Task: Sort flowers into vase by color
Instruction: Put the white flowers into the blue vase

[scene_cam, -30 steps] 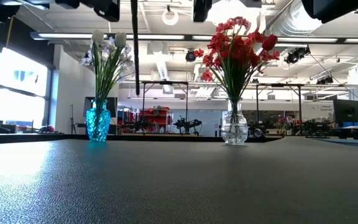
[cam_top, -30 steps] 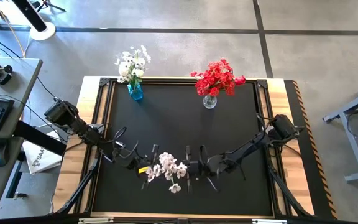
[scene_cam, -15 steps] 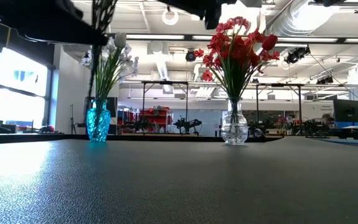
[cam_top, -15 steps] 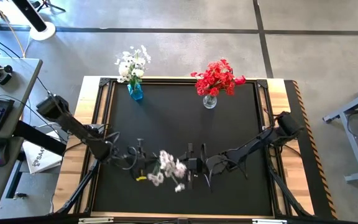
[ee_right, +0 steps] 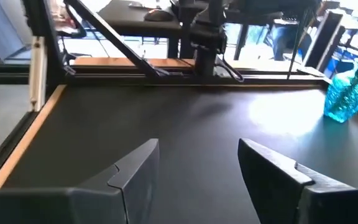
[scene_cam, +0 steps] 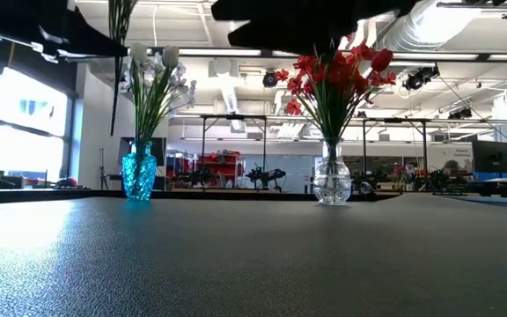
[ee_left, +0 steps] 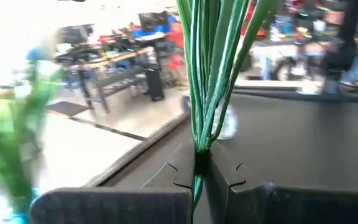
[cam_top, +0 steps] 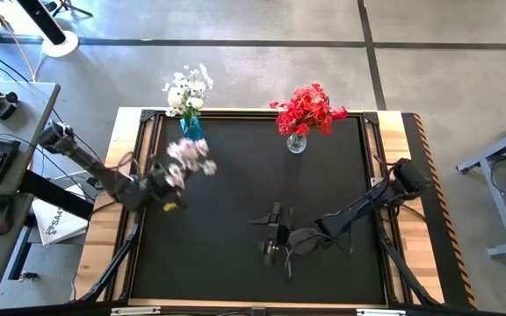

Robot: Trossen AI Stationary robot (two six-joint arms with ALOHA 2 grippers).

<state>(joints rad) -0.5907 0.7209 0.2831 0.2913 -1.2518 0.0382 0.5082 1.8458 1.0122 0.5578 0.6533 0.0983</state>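
Workshop floor and benches are showing beyond a black mat (cam_top: 253, 202) framed in wood. Left gripper (ee_left: 199, 168) is sitting near the mat's left edge, fingers clamping the green stems of a pale sprig (cam_top: 187, 158), whose blossoms are hanging just beside the blue vase (cam_top: 191, 129) of white flowers (cam_top: 187, 89). Clear vase (cam_top: 296, 141) is holding red flowers (cam_top: 308, 109) at the far edge. Right gripper (ee_right: 197, 168) is hovering over the mat's near centre, fingers spread wide, gripping nothing.
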